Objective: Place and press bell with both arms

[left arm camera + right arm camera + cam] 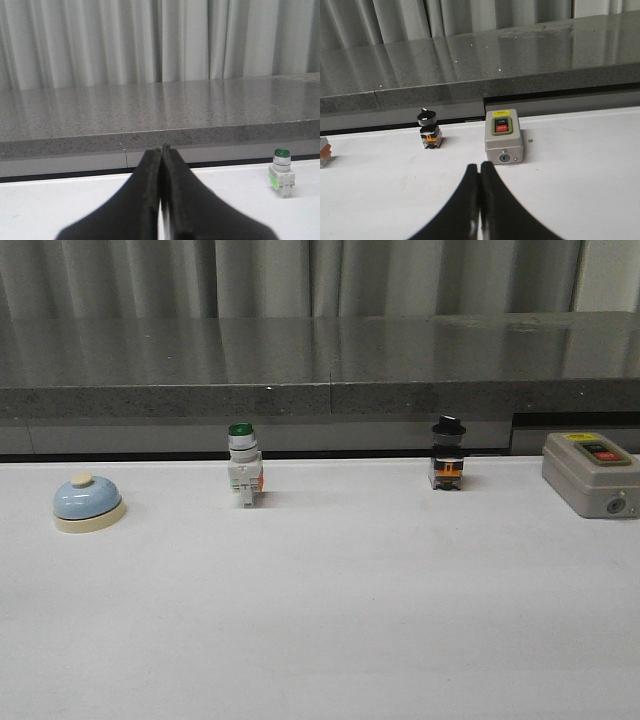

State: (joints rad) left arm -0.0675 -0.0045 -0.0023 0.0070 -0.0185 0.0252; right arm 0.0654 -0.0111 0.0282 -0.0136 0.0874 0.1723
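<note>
Sitting at about nine o'clock on the white table (pixel 320 640) in the front view: the bell (pixel 88 503), light-blue dome on a cream base, cream button on top, upright and untouched. Standing toward twelve o'clock, well apart from the bell: a green-capped pushbutton switch (pixel 243 463), upright. Standing further round toward one o'clock: a black-knobbed selector switch (pixel 448 453), also upright. Resting at about three o'clock by the table's edge: a grey control box (pixel 592 473) with a red and a dark button on its face. Running behind all four: a dark stone ledge (pixel 320 365) under pale curtains.

Showing in the left wrist view: the left gripper (pixel 161 150), jaws pressed fully together, holding nothing, hovering over the table with the green-capped switch off to one side. Showing in the right wrist view: the right gripper (pixel 479 167), jaws likewise closed tight and empty, pointing just short of the grey box, with the selector switch beside that box.
</note>
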